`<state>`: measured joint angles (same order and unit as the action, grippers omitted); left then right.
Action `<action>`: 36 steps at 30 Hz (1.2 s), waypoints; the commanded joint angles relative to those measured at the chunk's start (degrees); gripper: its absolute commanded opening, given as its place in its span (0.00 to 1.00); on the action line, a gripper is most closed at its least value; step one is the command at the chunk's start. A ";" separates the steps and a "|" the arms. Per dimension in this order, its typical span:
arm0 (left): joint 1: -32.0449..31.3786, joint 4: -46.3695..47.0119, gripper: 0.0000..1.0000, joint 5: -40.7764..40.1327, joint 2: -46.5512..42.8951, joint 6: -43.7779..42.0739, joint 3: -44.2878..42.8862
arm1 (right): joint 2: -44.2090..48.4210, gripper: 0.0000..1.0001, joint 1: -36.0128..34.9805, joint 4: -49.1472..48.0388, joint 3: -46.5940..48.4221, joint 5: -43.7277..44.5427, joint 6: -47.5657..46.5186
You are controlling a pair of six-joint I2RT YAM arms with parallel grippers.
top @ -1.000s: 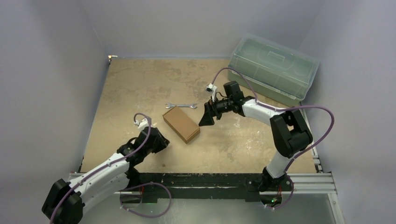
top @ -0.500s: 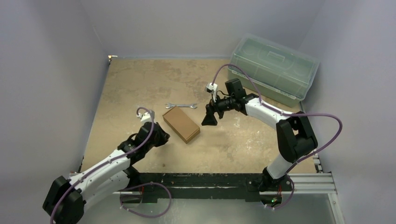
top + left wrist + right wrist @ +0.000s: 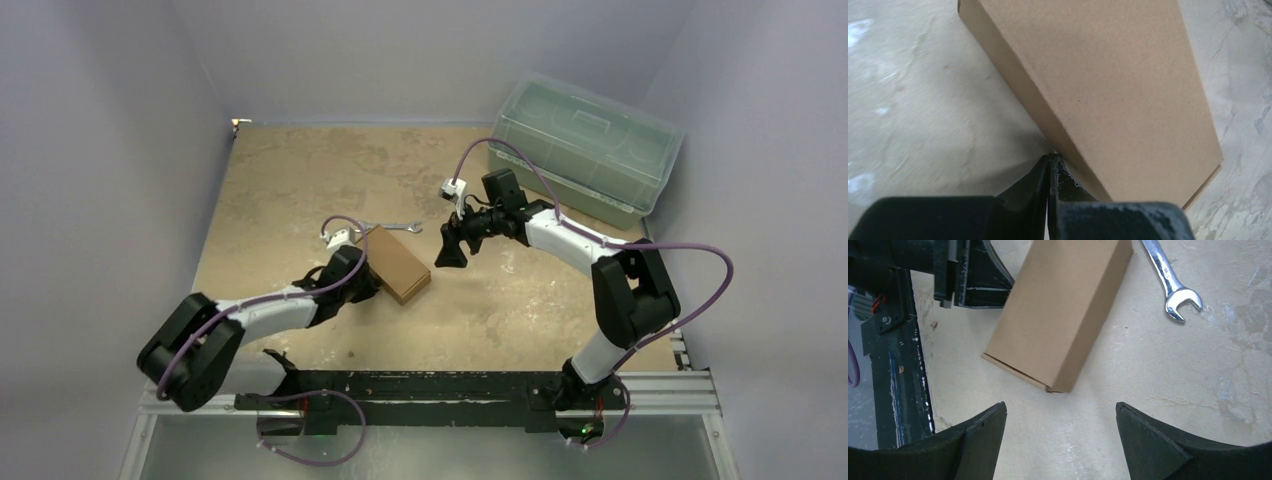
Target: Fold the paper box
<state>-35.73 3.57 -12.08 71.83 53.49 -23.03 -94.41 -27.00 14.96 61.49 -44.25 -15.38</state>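
Paper box [image 3: 400, 268]: closed, flat, at frame centre; left end hidden behind left gripper [image 3: 1050, 161], jaws pressed together at its side wall. Right gripper [image 3: 1060, 410]: jaws wide, empty, right of box. Wrench [image 3: 1172, 287]: handle cut off.

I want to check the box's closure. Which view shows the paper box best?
The right wrist view: the paper box lies nearly whole, its end seam visible. The top view shows it small. The left wrist view crops it close, the shut left gripper at its side wall.
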 commanded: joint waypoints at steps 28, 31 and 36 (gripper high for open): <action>2.69 1.97 0.30 6.71 -6.35 -12.75 -10.67 | 12.63 0.89 10.04 4.64 3.45 0.51 -10.50; 4.69 -3.17 0.69 6.51 -17.76 -16.41 -12.05 | 19.12 0.95 13.90 4.29 3.17 1.36 -11.86; 12.42 -13.94 0.99 5.62 -26.31 -22.11 -19.75 | 30.38 0.99 27.14 -4.96 1.14 2.19 3.12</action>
<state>-28.34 0.47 -5.45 47.79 38.50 -36.23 -72.55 -9.17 18.72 62.33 -41.47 -23.53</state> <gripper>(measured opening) 0.976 0.987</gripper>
